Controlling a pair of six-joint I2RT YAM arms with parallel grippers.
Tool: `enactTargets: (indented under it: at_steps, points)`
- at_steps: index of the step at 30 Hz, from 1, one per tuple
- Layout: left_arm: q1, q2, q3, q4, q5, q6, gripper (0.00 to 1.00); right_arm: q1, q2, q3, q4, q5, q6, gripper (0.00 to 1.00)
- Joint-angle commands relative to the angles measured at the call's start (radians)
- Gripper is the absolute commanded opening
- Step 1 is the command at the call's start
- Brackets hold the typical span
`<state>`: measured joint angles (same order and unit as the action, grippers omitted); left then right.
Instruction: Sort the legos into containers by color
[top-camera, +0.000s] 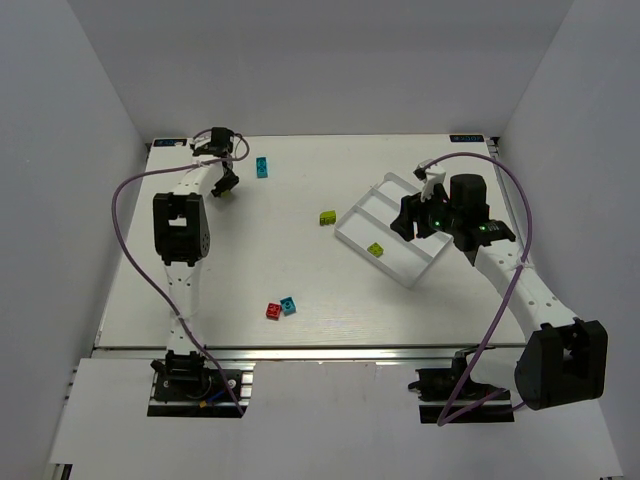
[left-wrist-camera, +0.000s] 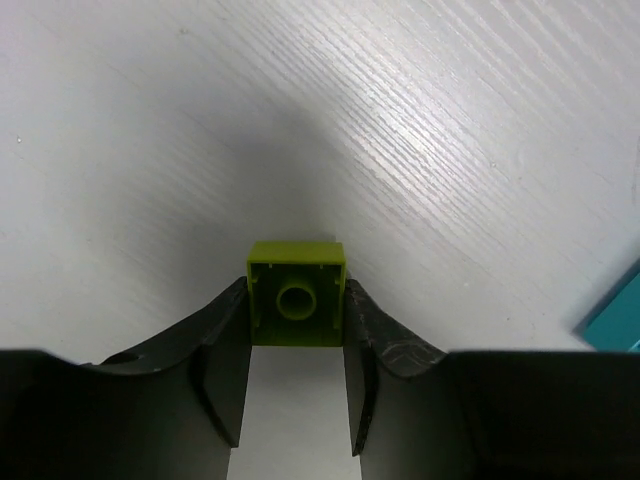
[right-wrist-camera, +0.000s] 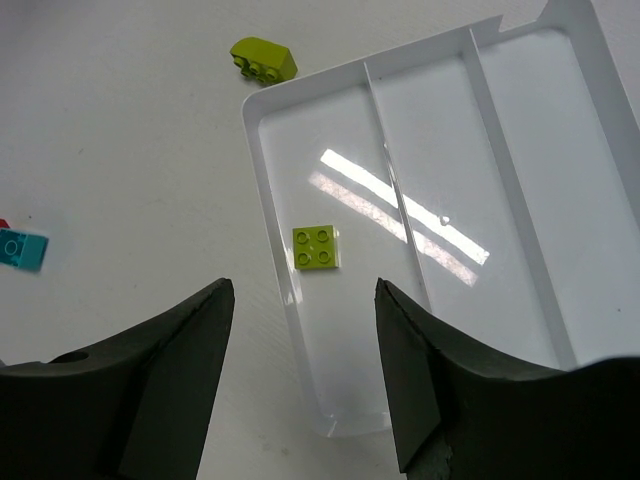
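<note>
The left gripper (left-wrist-camera: 297, 322) is closed on a lime green brick (left-wrist-camera: 297, 292), which sits between both fingertips, over the far left part of the table (left-wrist-camera: 450, 150). The right gripper (right-wrist-camera: 303, 305) hangs open above the white tray (right-wrist-camera: 540, 150). A second green brick (right-wrist-camera: 319, 248) lies below it, in the tray's left compartment (right-wrist-camera: 340, 160).

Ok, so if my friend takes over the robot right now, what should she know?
Left gripper: shut on the held lime lego, away from the tray.
Right gripper: open, empty, above the tray.
Done: one sorted lime lego lies in an outer compartment.
Left: the held one, a loose lime lego beside the tray, a far cyan lego, and a red lego beside a near cyan lego.
</note>
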<state>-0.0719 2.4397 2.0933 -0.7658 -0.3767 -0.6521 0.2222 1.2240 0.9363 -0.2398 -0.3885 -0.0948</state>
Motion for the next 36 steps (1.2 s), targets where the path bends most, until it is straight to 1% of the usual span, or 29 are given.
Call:
enactTargets:
  at_steps: [1,2,3,4,5,6,7,9,10,11,13,14,15,17,18,19,20,21,25,26,27,28,30,31,32,34,36]
  points:
    - [-0.014,-0.074,-0.094,0.043,0.048,0.02,0.2,-0.009,-0.001,0.001,0.002,-0.013,-0.013,0.64]
    - [-0.014,-0.117,-0.116,0.071,0.059,0.032,0.16,-0.012,-0.003,-0.001,0.0,-0.012,-0.016,0.64]
    - [-0.026,-0.145,-0.171,0.089,0.093,0.067,0.07,-0.011,-0.004,-0.002,-0.001,-0.012,-0.017,0.64]
    - [-0.038,-0.174,-0.205,0.135,0.126,0.087,0.05,-0.011,-0.004,-0.005,0.002,-0.015,-0.028,0.64]
    - [-0.039,-0.207,-0.248,0.172,0.174,0.109,0.01,-0.009,-0.003,-0.007,0.002,-0.019,-0.039,0.64]
    - [-0.051,-0.288,-0.301,0.219,0.323,0.144,0.0,-0.011,-0.001,-0.008,0.002,-0.03,-0.048,0.64]
    - [-0.051,-0.329,-0.416,0.328,0.441,0.167,0.0,-0.012,-0.001,-0.008,-0.003,-0.041,-0.062,0.66]
    - [-0.087,-0.41,-0.496,0.387,0.617,0.219,0.0,-0.009,0.008,-0.007,-0.013,-0.068,-0.098,0.68]
    - [-0.106,-0.432,-0.547,0.411,0.736,0.238,0.0,-0.009,0.012,-0.004,-0.024,-0.076,-0.108,0.75]
    - [-0.147,-0.448,-0.567,0.419,0.789,0.264,0.0,-0.011,0.017,-0.001,-0.029,-0.082,-0.121,0.75]
    - [-0.193,-0.49,-0.62,0.434,0.892,0.289,0.0,-0.012,0.028,0.007,-0.044,-0.098,-0.132,0.75]
    - [-0.218,-0.502,-0.634,0.439,0.916,0.31,0.0,-0.012,0.029,0.01,-0.047,-0.101,-0.138,0.74]
    - [-0.268,-0.513,-0.647,0.442,0.932,0.319,0.0,-0.014,0.034,0.013,-0.05,-0.104,-0.14,0.68]
    - [-0.316,-0.541,-0.664,0.457,0.946,0.336,0.0,-0.012,0.032,0.013,-0.049,-0.104,-0.141,0.59]
    - [-0.36,-0.545,-0.665,0.464,0.949,0.338,0.0,-0.017,0.028,0.012,-0.044,-0.107,-0.141,0.4]
    - [-0.38,-0.548,-0.664,0.474,0.938,0.335,0.0,-0.018,0.025,0.012,-0.043,-0.107,-0.14,0.29]
    - [-0.414,-0.542,-0.652,0.48,0.934,0.322,0.0,-0.021,0.019,0.01,-0.036,-0.102,-0.134,0.08]
    - [-0.414,-0.533,-0.638,0.48,0.927,0.316,0.01,-0.021,0.016,0.009,-0.032,-0.096,-0.129,0.01]
    - [-0.495,-0.466,-0.556,0.471,0.897,0.296,0.05,-0.034,-0.006,-0.004,-0.013,-0.081,-0.118,0.0]
    - [-0.506,-0.443,-0.544,0.471,0.888,0.287,0.07,-0.046,-0.011,-0.005,-0.007,-0.081,-0.115,0.0]
    - [-0.517,-0.432,-0.518,0.47,0.865,0.286,0.11,-0.047,-0.017,-0.008,-0.003,-0.082,-0.112,0.12]
    - [-0.526,-0.423,-0.503,0.455,0.848,0.286,0.26,-0.059,-0.018,-0.008,-0.003,-0.082,-0.111,0.19]
    - [-0.542,-0.397,-0.478,0.435,0.806,0.289,0.44,-0.066,-0.021,-0.008,-0.003,-0.093,-0.111,0.29]
    - [-0.552,-0.389,-0.463,0.418,0.793,0.289,0.59,-0.075,-0.021,-0.008,-0.004,-0.098,-0.112,0.32]
    - [-0.552,-0.383,-0.455,0.412,0.782,0.29,0.64,-0.081,-0.02,-0.01,-0.009,-0.099,-0.111,0.33]
    - [-0.563,-0.369,-0.428,0.389,0.756,0.293,0.69,-0.087,-0.017,-0.008,-0.01,-0.11,-0.111,0.34]
    - [-0.563,-0.354,-0.403,0.372,0.742,0.298,0.7,-0.095,-0.014,-0.008,-0.015,-0.116,-0.111,0.34]
